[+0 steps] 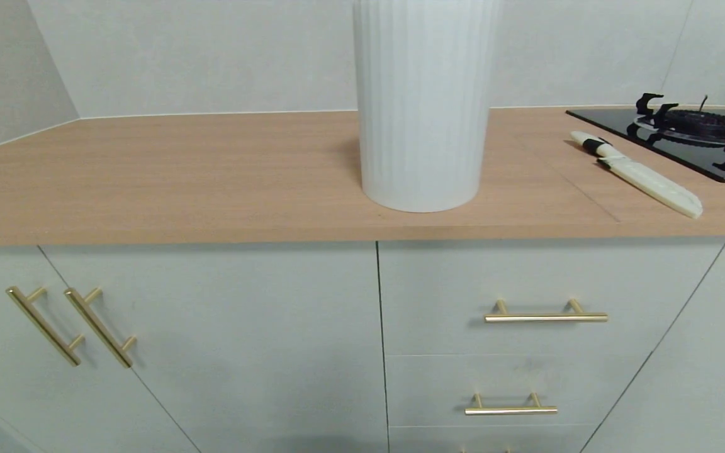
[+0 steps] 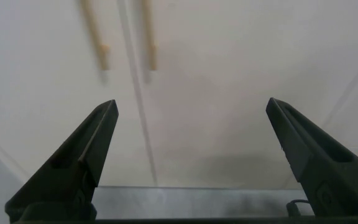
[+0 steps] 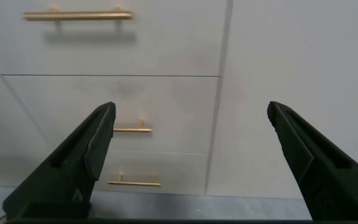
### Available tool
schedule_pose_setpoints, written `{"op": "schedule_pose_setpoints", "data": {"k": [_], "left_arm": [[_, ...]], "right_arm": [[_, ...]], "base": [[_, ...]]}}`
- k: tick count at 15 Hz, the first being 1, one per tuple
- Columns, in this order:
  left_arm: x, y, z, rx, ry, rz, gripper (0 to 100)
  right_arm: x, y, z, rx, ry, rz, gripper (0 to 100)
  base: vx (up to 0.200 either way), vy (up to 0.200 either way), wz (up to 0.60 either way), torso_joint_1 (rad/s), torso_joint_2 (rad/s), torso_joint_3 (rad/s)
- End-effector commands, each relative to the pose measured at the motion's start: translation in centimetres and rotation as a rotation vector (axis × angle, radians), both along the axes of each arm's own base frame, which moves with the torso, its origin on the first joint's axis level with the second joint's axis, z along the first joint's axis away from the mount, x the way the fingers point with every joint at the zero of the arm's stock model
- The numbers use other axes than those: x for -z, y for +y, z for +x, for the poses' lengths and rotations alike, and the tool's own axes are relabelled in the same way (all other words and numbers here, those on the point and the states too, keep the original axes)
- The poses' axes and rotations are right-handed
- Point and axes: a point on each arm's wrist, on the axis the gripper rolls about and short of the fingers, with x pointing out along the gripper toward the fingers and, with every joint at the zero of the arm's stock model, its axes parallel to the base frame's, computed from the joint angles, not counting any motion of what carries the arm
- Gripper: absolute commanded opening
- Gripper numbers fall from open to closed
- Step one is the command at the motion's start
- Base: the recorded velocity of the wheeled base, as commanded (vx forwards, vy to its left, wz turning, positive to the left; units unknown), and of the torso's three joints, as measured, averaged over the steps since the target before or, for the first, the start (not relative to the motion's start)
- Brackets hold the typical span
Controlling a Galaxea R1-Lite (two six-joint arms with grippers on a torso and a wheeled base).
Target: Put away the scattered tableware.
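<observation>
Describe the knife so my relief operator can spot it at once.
On the wooden countertop, look to the black hob at the right end. The knife lies flat beside it, toward the tall white container. It is the one slim, cream thing with a black band.

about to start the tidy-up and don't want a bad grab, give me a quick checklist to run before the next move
1. Left gripper open, empty: ok.
2. Right gripper open, empty: ok.
3. Knife lies free on the countertop, nothing on it: ok.
4. White container upright, apart from the knife: ok.
5. Grippers at countertop height: not ok, both face the cabinet fronts.
6. Room inside the container: cannot tell, its top is cut off.
</observation>
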Motion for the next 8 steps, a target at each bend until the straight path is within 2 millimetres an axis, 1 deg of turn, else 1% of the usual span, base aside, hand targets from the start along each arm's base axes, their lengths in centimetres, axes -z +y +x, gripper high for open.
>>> {"op": "schedule_pose_setpoints", "data": {"k": [1,8], "left_arm": [[0.00,0.00,0.01,-0.001,0.002,-0.001,100],[0.00,0.00,0.01,-0.001,0.002,-0.002,100]], "right_arm": [[-0.01,0.00,0.01,-0.001,0.001,-0.002,100],[-0.01,0.00,0.01,-0.001,0.001,-0.003,100]], "base": [[0.000,0.000,0.00,0.000,0.00,0.000],[0.000,0.000,0.00,0.000,0.00,0.000]]}}
